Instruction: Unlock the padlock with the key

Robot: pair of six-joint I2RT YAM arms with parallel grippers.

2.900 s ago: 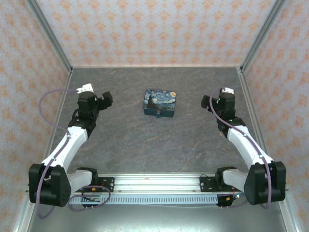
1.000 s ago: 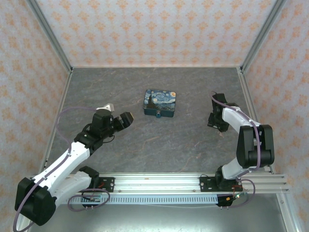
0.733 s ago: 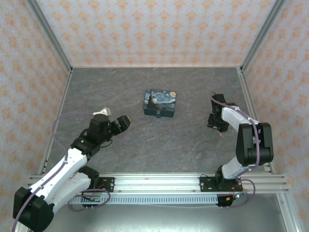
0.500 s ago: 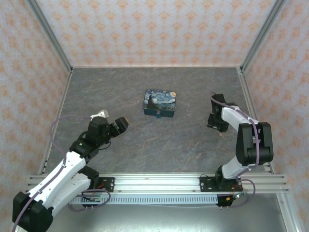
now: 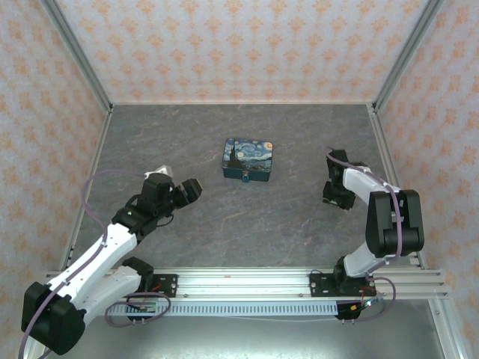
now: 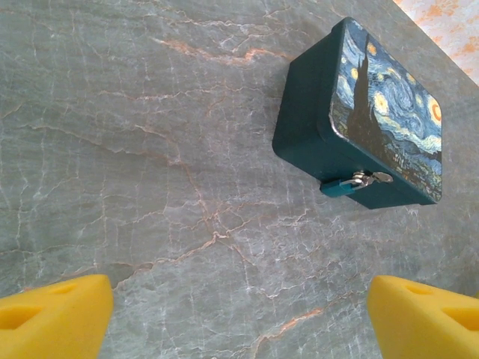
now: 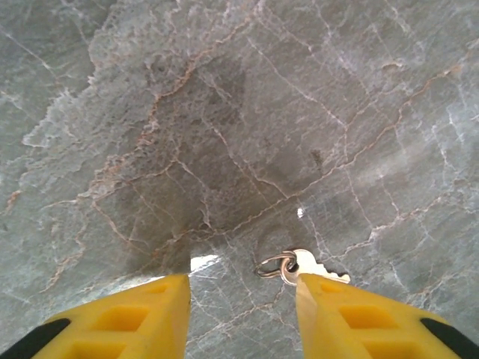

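The padlock (image 6: 345, 188) is a tiny teal lock hanging on the silver clasp at the front of the dark-blue swirl-painted tin (image 6: 374, 112); from above the padlock (image 5: 245, 178) is a small speck. My left gripper (image 6: 239, 321) is wide open, well above the table, short of the tin. The silver key (image 7: 318, 266) lies flat on the table on a small ring (image 7: 272, 265). My right gripper (image 7: 243, 299) points down over it, open, the key's bow just at the inner edge of the right finger (image 7: 352, 314). Nothing is gripped.
The tin (image 5: 248, 158) stands mid-table. My left gripper (image 5: 188, 189) hovers to its lower left, my right gripper (image 5: 334, 196) near the right wall. Grey marbled table (image 5: 247, 224) with patterned walls on three sides.
The left arm has drawn back a little and to the right, still facing the tin. The right gripper's jaws have narrowed somewhat above the key; the right arm has come down.
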